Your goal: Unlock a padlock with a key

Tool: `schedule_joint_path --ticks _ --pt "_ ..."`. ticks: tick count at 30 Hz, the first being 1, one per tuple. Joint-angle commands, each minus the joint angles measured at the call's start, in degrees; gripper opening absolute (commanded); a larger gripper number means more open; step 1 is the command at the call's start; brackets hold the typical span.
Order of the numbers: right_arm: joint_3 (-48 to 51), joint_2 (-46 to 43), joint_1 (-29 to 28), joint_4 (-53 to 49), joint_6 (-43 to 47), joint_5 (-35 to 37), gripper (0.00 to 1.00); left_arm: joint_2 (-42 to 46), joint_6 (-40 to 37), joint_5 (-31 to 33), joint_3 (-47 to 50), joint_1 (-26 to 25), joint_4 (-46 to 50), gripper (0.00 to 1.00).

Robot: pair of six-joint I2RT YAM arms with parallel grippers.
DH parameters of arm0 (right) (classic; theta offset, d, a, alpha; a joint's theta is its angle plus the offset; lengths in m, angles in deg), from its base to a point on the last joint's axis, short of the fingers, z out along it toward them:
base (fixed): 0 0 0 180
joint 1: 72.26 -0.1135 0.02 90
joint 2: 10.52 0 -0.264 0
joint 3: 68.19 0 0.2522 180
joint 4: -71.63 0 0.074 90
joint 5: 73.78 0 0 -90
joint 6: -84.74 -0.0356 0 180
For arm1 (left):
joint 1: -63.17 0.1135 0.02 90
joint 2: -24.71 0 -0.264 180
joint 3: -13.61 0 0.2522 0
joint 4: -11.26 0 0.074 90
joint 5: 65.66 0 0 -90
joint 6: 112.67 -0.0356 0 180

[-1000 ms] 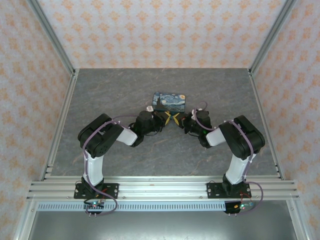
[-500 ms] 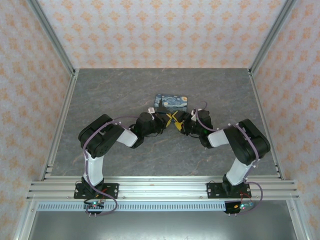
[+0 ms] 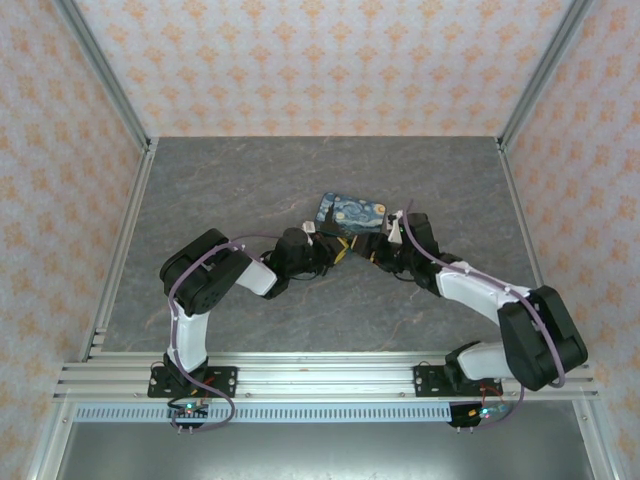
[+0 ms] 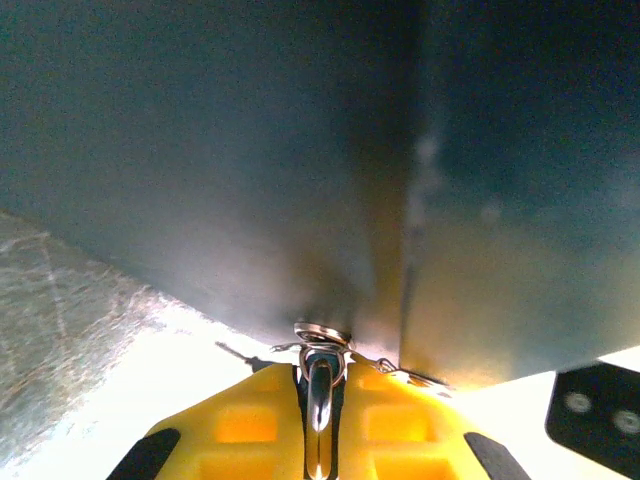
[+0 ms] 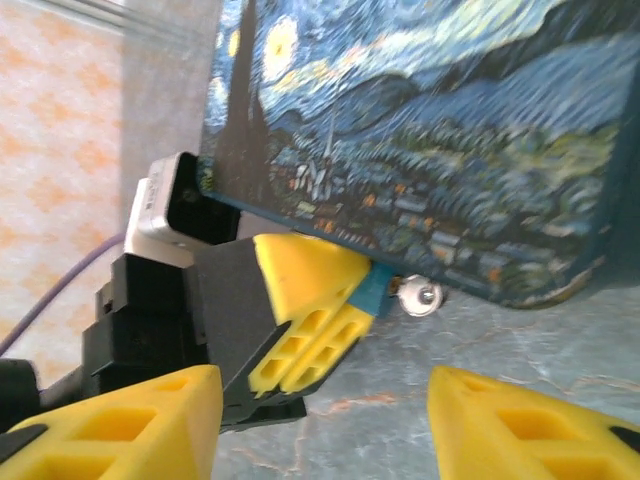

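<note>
My left gripper (image 3: 338,250) is shut on the key (image 4: 320,388), a thin silver strip seen edge-on between the yellow fingers (image 4: 250,425), with a wire ring (image 4: 322,350) at its tip. It presses against the near edge of the blue night-sky box (image 3: 352,212). In the right wrist view a teal bit (image 5: 372,290) sticks out of the left gripper's fingers (image 5: 310,300), beside a small round silver piece (image 5: 418,297) under the box's (image 5: 420,130) edge. My right gripper (image 5: 325,378) is open, its fingers wide apart, facing the left gripper. In the top view the right gripper (image 3: 374,252) sits just right of the left one.
The box wall (image 4: 250,150) stands directly in front of the left fingers. Grey marbled table (image 3: 250,180) stretches behind and to both sides of the box. Patterned walls and metal rails enclose the table.
The right arm has swung its elbow out to the right, keeping its gripper beside the left one. Both grippers were already at the box, which slid right and turned slightly.
</note>
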Motion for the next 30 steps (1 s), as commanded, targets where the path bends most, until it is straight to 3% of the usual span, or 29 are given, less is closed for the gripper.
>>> schedule_joint_path --ticks 1,6,12,30 --pt "-4.1 -1.5 -2.9 -16.2 15.0 9.3 0.53 0.7 -1.9 -2.0 -0.9 0.5 2.0 0.0" --pt "-8.5 0.4 -10.2 -24.3 26.6 21.4 0.5 1.9 -2.7 -3.2 -1.6 0.9 5.1 0.0" --pt "-9.9 3.2 -14.4 -25.0 32.1 31.0 0.45 3.1 -2.6 -4.9 -2.8 1.3 8.1 0.0" --pt "-15.2 11.1 -16.8 -24.0 39.4 37.6 0.38 5.0 0.6 -8.0 -5.8 1.3 11.8 0.0"
